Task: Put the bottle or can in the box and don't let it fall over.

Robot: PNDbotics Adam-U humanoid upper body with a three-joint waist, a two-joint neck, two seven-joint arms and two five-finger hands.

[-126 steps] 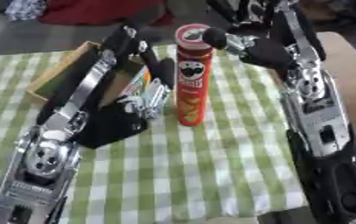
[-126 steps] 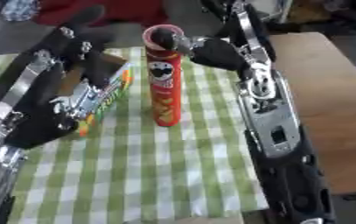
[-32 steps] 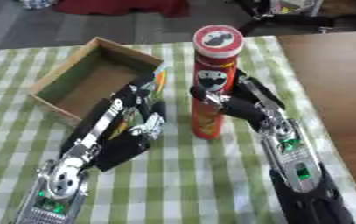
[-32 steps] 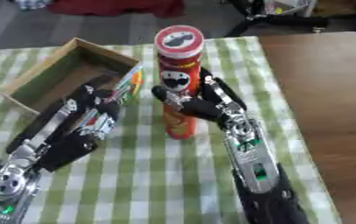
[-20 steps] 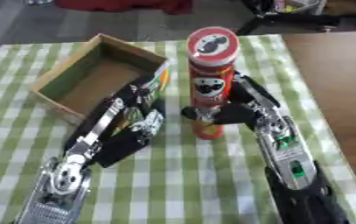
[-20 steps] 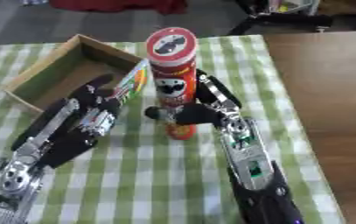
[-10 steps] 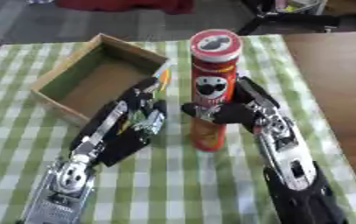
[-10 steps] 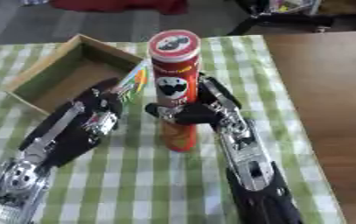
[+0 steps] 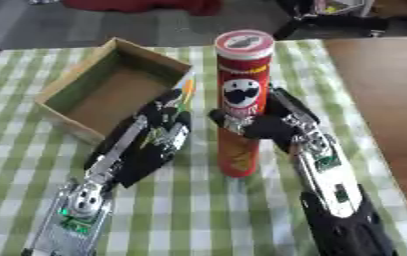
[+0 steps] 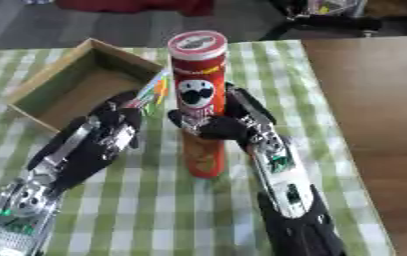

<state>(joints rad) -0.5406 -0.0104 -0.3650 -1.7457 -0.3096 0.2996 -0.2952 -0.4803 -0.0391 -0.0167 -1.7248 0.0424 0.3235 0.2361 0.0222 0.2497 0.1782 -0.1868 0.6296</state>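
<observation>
A tall red crisp can (image 9: 241, 95) with a pale lid stands upright on the green-checked cloth (image 9: 198, 215). My right hand (image 9: 263, 127) comes in from the lower right and is curled round the can's middle. An open cardboard box (image 9: 150, 52) with nothing inside lies to the can's left, further back. My left hand (image 9: 154, 137) lies between the box and the can, close to the box's near corner and apart from the can. The box's green and orange side (image 9: 186, 92) shows just beyond that hand.
Bare brown tabletop (image 9: 381, 90) runs along the right of the cloth. Dark floor and a red cloth heap (image 9: 145, 5) lie past the table's far edge. Open cloth stretches in front of the can.
Six seconds ago my right hand was up at the can's top; it now holds the middle. In the last second the can has stayed upright and barely shifted.
</observation>
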